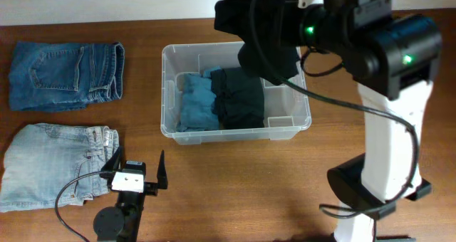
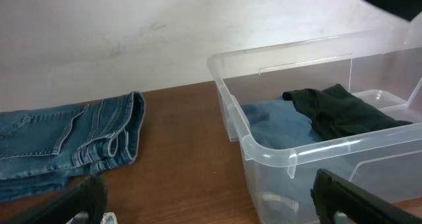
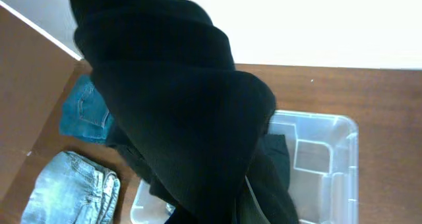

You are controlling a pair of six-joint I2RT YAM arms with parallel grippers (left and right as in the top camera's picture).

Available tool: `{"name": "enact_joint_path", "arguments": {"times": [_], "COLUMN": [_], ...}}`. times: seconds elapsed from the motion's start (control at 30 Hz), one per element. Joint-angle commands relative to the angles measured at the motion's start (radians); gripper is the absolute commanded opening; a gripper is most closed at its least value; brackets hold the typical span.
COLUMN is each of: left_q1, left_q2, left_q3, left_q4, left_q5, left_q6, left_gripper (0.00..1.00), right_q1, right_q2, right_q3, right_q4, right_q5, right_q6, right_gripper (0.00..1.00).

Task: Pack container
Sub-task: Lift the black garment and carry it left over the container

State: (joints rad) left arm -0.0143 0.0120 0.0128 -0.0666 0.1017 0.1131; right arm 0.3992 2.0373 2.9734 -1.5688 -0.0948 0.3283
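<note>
The clear plastic container (image 1: 168, 92) stands mid-table and holds a folded blue garment (image 1: 194, 103) and a folded dark garment (image 1: 239, 100). It also shows in the left wrist view (image 2: 264, 148) and the right wrist view (image 3: 343, 158). My right gripper is hidden behind a black garment (image 1: 253, 35) that it holds in the air above the container's far right part; the garment covers the middle of the right wrist view (image 3: 178, 118). My left gripper (image 1: 135, 174) is open and empty, low near the table's front, just left of the container's near corner.
Dark blue jeans (image 1: 64, 75) lie folded at the far left, also in the left wrist view (image 2: 66, 141). Light blue jeans (image 1: 57, 164) lie at the front left beside my left gripper. The right arm's white links reach over the table right of the container.
</note>
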Motion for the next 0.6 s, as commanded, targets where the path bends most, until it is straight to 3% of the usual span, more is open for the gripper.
{"name": "enact_joint_path", "arguments": {"times": [0.0, 0.33, 0.57], "left_q1": [0.005, 0.005, 0.005], "left_q2": [-0.005, -0.005, -0.005], "left_q3": [-0.004, -0.004, -0.004], "left_q4": [-0.002, -0.002, -0.002], "left_q5": [0.007, 0.007, 0.007], "left_q6": [0.016, 0.016, 0.016], "left_gripper": [1.0, 0.99, 0.99], "right_q1": [0.007, 0.007, 0.007], "right_q2": [0.076, 0.246, 0.262], "right_q3": [0.009, 0.009, 0.005], "right_q4": [0.014, 0.013, 0.019], "right_q5": [-0.064, -0.162, -0.164], "right_q6": [0.056, 0.156, 0.193], "right_gripper": [0.04, 0.04, 0.04]}}
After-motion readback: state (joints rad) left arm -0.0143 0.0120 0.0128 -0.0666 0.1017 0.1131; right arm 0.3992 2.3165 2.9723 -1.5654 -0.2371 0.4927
